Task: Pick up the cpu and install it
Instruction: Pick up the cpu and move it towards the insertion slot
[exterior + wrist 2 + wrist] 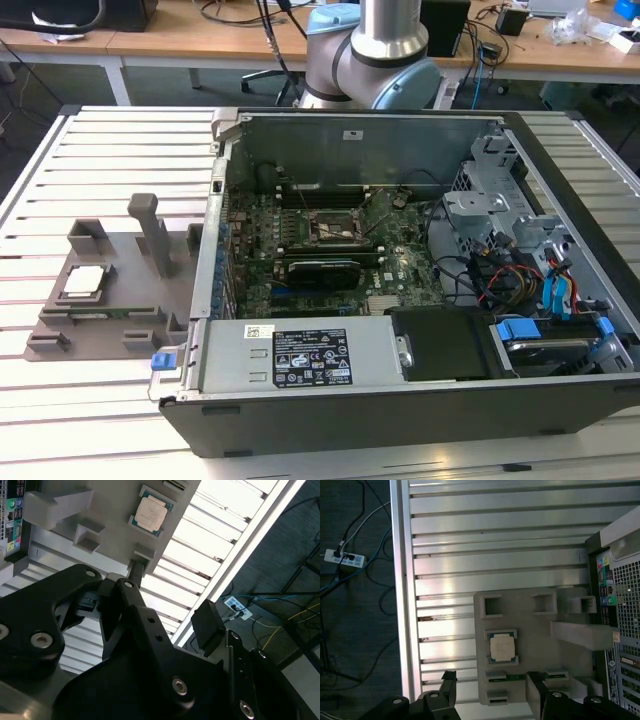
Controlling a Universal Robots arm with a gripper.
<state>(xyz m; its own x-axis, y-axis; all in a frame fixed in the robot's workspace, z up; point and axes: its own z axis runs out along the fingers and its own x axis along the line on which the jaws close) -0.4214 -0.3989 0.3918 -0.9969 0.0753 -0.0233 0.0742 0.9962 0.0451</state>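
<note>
**Claw.** In the first wrist view the claw (491,678) is spread wide, with its two dark fingers (449,678) well apart and nothing between them. In the second wrist view the claw (171,596) is likewise spread and grips nothing. It hangs above the edge of the grey fixture (535,630). It does not touch the fixture.

**Cpu.** The cpu (502,647) lies flat in a square pocket of the fixture, silvery lid up, just beyond the fingertips and in line with the gap between them. It is apart from both fingers. It also shows in the second wrist view (151,515) and in the exterior view (83,282).

**Surroundings.** A narrow green board (506,677) sits in a fixture slot just beside the cpu. What kind of board it is cannot be made out. The fixture (130,285) rests on the slatted metal counter (120,140). The open computer case (400,400) stands just beside the fixture. The dark socket frame (338,228) lies inside the case, well apart from the fixture.

**Obscured.**
- The claw's linkage is cut off by the edge of the picture in both wrist views.
- The arm (385,45) behind the case is cut off by the edge of the exterior view.
- Whether the socket frame stands open or closed cannot be judged.
</note>
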